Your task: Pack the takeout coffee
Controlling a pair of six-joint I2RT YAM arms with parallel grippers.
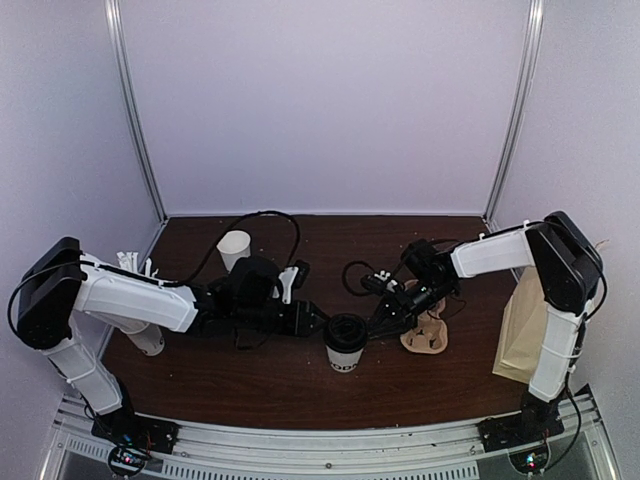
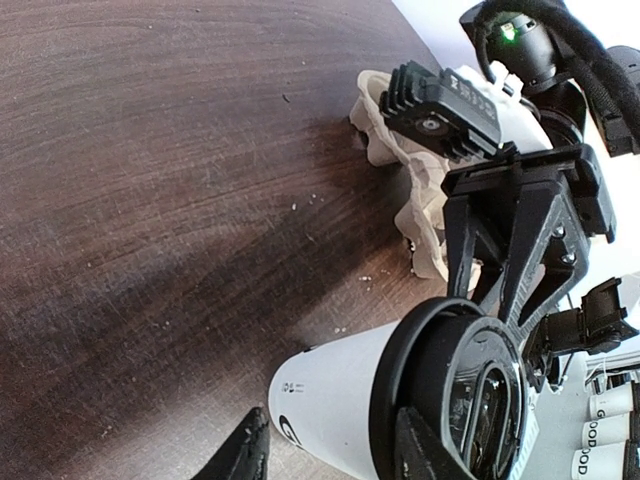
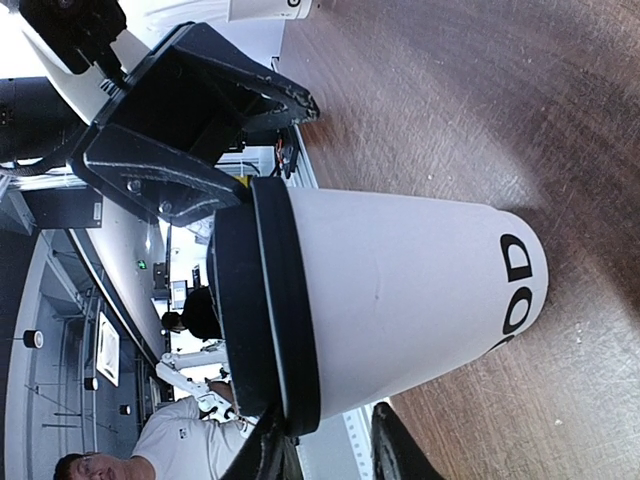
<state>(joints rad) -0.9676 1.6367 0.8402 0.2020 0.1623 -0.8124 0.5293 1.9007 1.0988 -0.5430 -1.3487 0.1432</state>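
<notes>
The takeout coffee (image 1: pixel 345 345), a white paper cup with dark print and a black lid, stands upright at the table's middle front. My left gripper (image 1: pixel 318 321) is open just to its left, level with the lid. In the left wrist view the cup (image 2: pixel 340 395) fills the space ahead of my fingers (image 2: pixel 243 458), one of them at the lid's rim. My right gripper (image 1: pixel 380 325) is open a little, just right of the cup. In the right wrist view the cup (image 3: pixel 400 290) sits just beyond my fingertips (image 3: pixel 392 450); one finger is at the lid's rim. Neither gripper holds it.
A brown pulp cup carrier (image 1: pixel 425 332) sits right of the cup, under the right arm; it also shows in the left wrist view (image 2: pixel 398 165). A brown paper bag (image 1: pixel 520 325) stands at the far right. An empty white cup (image 1: pixel 234 248) and a cup of straws (image 1: pixel 135 265) are at the left.
</notes>
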